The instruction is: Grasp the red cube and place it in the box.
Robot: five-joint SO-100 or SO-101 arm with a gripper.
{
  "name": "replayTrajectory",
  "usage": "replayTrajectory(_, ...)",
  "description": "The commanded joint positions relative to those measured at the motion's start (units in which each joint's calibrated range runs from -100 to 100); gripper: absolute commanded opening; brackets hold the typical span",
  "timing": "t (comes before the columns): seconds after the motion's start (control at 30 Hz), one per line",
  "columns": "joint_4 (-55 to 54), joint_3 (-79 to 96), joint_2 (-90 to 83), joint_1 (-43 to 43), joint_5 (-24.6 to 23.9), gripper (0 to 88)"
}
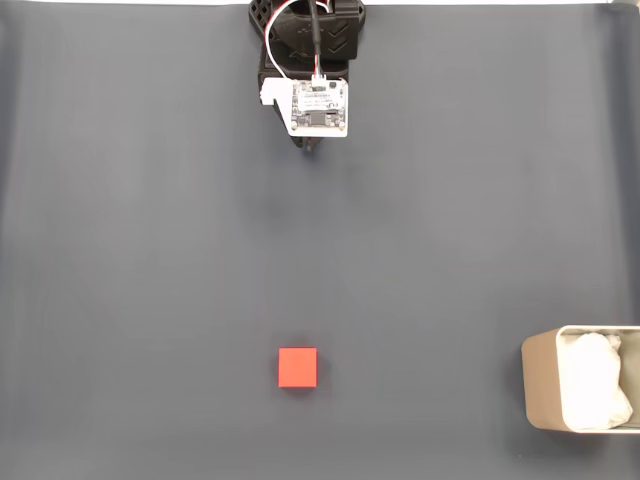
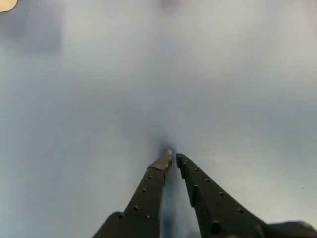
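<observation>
The small bright red cube [image 1: 297,367] lies on the dark grey mat near the bottom middle of the fixed view. The beige-grey box [image 1: 541,390] with white padding inside stands at the bottom right, partly cut by the frame edge. The arm [image 1: 310,60] is folded at the top centre, far from both. In the wrist view my gripper [image 2: 174,157] points down at bare mat, its two black fingers nearly touching at the tips with nothing between them.
A dark grey mat [image 1: 150,250] covers the whole table. A small beige corner [image 2: 7,4] shows at the top left of the wrist view. Wide bare mat lies between the arm, the cube and the box.
</observation>
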Motion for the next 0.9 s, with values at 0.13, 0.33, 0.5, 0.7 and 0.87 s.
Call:
replayTrajectory(0.13, -2.6, 0.5, 0.1, 0.0, -0.1, 0.0)
replayTrajectory(0.33, -7.9, -0.3, 0.8, 0.4, 0.0, 0.0)
replayTrajectory(0.5, -16.2, -6.8, 6.2, 0.5, -0.5, 0.0)
replayTrajectory(0.7, -23.6, -22.0, 16.3, -0.1, -0.3, 0.0)
replayTrajectory(0.87, -22.4, -40.2, 29.5, -0.1, -0.2, 0.0)
